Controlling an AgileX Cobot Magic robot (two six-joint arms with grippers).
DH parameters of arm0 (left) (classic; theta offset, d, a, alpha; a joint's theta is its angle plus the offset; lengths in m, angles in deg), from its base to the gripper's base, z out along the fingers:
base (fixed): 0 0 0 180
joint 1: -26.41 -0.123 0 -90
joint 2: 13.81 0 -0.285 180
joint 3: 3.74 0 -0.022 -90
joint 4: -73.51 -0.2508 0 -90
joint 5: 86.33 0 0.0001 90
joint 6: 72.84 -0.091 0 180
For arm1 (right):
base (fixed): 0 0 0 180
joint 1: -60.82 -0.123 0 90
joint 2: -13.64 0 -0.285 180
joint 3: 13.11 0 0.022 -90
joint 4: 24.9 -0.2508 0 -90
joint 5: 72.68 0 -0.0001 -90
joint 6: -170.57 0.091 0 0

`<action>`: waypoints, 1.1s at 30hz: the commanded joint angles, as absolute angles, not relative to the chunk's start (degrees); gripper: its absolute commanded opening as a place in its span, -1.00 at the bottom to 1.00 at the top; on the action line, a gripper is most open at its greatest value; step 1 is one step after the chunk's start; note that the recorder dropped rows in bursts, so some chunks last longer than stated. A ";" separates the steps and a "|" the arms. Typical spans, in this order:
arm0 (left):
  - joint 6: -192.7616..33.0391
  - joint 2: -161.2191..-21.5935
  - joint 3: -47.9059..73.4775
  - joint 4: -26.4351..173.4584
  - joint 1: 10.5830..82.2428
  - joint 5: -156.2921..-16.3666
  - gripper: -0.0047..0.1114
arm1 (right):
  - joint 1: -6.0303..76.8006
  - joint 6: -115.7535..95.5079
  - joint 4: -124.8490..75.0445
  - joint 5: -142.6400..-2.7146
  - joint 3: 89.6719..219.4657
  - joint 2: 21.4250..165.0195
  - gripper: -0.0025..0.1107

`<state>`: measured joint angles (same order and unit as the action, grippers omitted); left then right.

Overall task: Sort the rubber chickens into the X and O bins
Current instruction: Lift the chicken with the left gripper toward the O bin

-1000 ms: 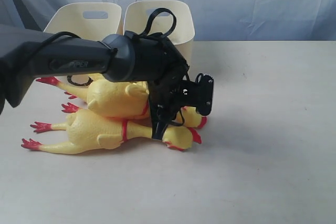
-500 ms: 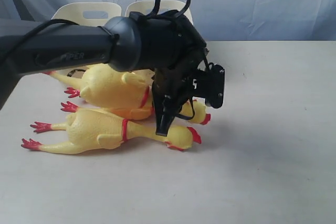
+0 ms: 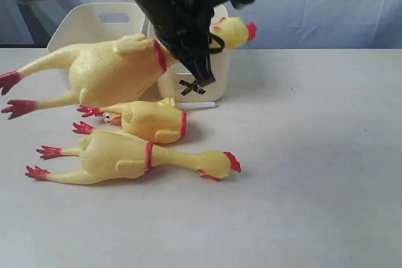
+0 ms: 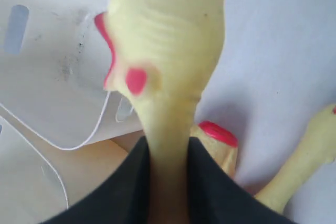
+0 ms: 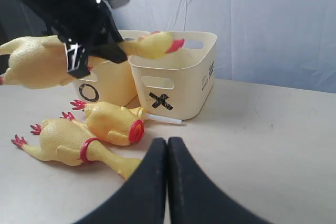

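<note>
My left gripper [image 3: 188,51] is shut on the neck of a long rubber chicken [image 3: 107,70] and holds it in the air in front of the two cream bins. In the left wrist view the yellow neck [image 4: 168,77] runs between the black fingers [image 4: 126,182]. The X bin [image 3: 217,73] stands behind the gripper and the O bin [image 3: 94,23] to its left. A shorter chicken [image 3: 154,120] and a second long chicken [image 3: 125,155] lie on the table. My right gripper [image 5: 167,142] is shut and empty, high over the table in front of the X bin [image 5: 178,85].
A thin white stick [image 3: 196,105] lies on the table at the foot of the X bin. The beige table [image 3: 314,155] stretches to the right. A pale blue cloth backdrop [image 3: 314,4] hangs behind the bins.
My left gripper has risen with the long chicken, lifting it off the pile. The shorter chicken that lay under it now shows on the table.
</note>
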<state>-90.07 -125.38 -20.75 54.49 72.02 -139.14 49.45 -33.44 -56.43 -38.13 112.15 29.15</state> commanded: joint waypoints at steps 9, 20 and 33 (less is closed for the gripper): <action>-89.78 -107.75 -21.42 63.05 55.79 -138.98 -0.92 | 49.35 -33.81 -56.52 -38.60 112.47 29.06 -0.96; -92.29 -106.19 -21.42 91.12 32.06 -118.35 -0.92 | 49.35 -33.81 -56.52 -38.60 112.47 29.06 -0.96; -121.26 -118.84 -22.47 138.80 24.25 -92.99 -0.92 | 49.35 -33.81 -56.52 -38.60 112.47 29.06 -0.96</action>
